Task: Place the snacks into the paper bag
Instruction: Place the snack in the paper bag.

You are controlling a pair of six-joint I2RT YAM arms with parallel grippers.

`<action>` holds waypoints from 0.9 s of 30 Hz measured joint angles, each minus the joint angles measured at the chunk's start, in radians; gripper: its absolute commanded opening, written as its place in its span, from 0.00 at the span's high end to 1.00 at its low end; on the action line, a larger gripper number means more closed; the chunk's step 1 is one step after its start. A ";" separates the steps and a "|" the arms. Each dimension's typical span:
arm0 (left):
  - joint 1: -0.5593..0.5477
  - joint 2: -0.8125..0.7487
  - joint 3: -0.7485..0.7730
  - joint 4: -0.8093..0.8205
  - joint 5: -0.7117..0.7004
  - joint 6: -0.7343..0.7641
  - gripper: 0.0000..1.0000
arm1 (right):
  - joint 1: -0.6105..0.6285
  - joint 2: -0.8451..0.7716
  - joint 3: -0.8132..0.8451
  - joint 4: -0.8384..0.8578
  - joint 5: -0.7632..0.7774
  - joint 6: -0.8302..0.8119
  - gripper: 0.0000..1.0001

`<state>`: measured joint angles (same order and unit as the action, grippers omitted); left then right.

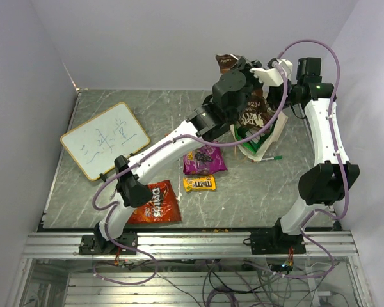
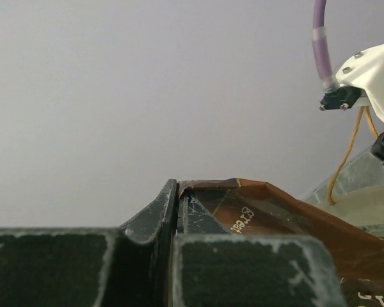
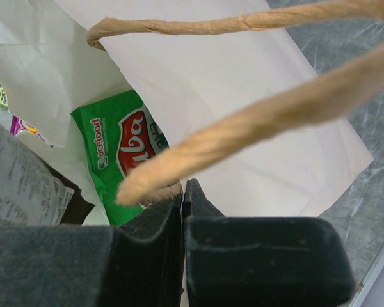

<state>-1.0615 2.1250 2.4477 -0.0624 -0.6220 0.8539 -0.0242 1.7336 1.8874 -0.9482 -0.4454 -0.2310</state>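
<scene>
My left gripper point(image 1: 232, 69) point(image 2: 178, 192) is shut on the top edge of a brown pouch point(image 1: 225, 61) point(image 2: 262, 211) and holds it up in the air above the paper bag point(image 1: 276, 133). The bag's mouth faces up. My right gripper point(image 1: 266, 82) point(image 3: 183, 192) is shut on its twisted handle point(image 3: 243, 128). Inside the bag point(image 3: 243, 77) lie a green packet point(image 3: 118, 150) and other wrappers. On the table remain a purple pouch point(image 1: 203, 160), a yellow M&M's packet point(image 1: 199, 184) and a red Doritos bag point(image 1: 155, 203).
A white whiteboard point(image 1: 104, 139) lies at the left of the table. A green-capped marker point(image 1: 272, 157) lies just in front of the bag. White walls close in the table at the back and on both sides.
</scene>
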 measured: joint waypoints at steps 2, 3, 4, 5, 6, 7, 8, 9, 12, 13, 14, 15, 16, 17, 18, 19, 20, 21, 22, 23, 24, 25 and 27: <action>0.002 0.000 -0.022 0.032 -0.005 0.005 0.93 | 0.000 0.000 0.000 0.000 -0.003 0.003 1.00; 0.002 0.002 -0.039 0.046 -0.007 0.006 0.93 | 0.000 0.000 0.000 0.000 -0.006 0.004 1.00; 0.002 0.005 -0.059 0.061 -0.008 0.007 0.93 | 0.000 0.000 0.000 0.000 -0.010 0.007 1.00; 0.002 0.012 -0.081 0.076 -0.012 0.009 0.93 | 0.000 0.000 0.000 0.000 -0.014 0.009 1.00; 0.002 0.019 -0.098 0.085 -0.014 0.010 0.93 | 0.000 0.000 0.000 0.000 -0.016 0.011 1.00; 0.001 0.029 -0.122 0.094 -0.016 0.010 0.93 | 0.000 0.000 0.000 0.000 -0.019 0.014 1.00; 0.000 0.037 -0.141 0.097 -0.018 0.010 0.93 | 0.000 0.000 0.000 0.000 -0.021 0.016 1.00; -0.001 0.045 -0.171 0.095 -0.021 0.010 0.93 | 0.000 0.000 0.000 0.001 -0.023 0.019 1.00; -0.008 0.056 -0.234 0.084 -0.024 0.010 0.93 | -0.003 0.001 0.000 0.000 -0.024 0.029 1.00; -0.013 0.056 -0.252 0.078 -0.025 0.011 0.93 | -0.006 0.003 0.002 -0.002 -0.027 0.032 1.00; -0.019 0.055 -0.266 0.077 -0.026 0.011 0.93 | -0.009 0.005 0.003 -0.004 -0.031 0.036 1.00; -0.027 0.053 -0.280 0.075 -0.026 0.013 0.93 | -0.014 0.009 0.009 -0.007 -0.038 0.040 1.00; -0.037 0.047 -0.294 0.070 -0.026 0.014 0.93 | -0.019 0.013 0.014 -0.007 -0.043 0.045 1.00; -0.045 0.041 -0.307 0.057 -0.025 0.014 0.93 | -0.023 0.016 0.019 -0.007 -0.047 0.050 1.00; -0.055 0.034 -0.318 0.035 -0.024 0.014 0.93 | -0.028 0.019 0.023 -0.008 -0.051 0.055 1.00; -0.068 0.026 -0.328 0.002 -0.021 0.013 0.93 | -0.031 0.021 0.026 -0.008 -0.056 0.060 1.00; -0.078 0.019 -0.336 -0.028 -0.017 0.009 0.93 | -0.034 0.023 0.030 -0.008 -0.058 0.064 1.00; -0.088 0.011 -0.341 -0.059 -0.012 0.004 0.93 | -0.034 0.025 0.033 -0.010 -0.058 0.067 1.00; -0.100 0.002 -0.348 -0.096 -0.006 -0.003 0.93 | -0.035 0.030 0.040 -0.012 -0.058 0.071 1.00; -0.112 -0.007 -0.351 -0.134 -0.002 -0.013 0.93 | -0.035 0.034 0.044 -0.012 -0.058 0.074 1.00; -0.123 -0.014 -0.351 -0.175 0.001 -0.026 0.93 | -0.035 0.043 0.051 -0.012 -0.057 0.076 1.00; -0.129 -0.017 -0.351 -0.196 0.004 -0.033 0.93 | -0.035 0.049 0.057 -0.013 -0.058 0.077 1.00; -0.147 -0.023 -0.344 -0.267 0.018 -0.062 0.93 | -0.035 0.066 0.074 -0.016 -0.058 0.081 1.00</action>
<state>-1.2083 2.1017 2.1033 -0.3298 -0.6044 0.7921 -0.0589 1.7996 1.9610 -0.9642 -0.5034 -0.1501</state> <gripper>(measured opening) 0.083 0.007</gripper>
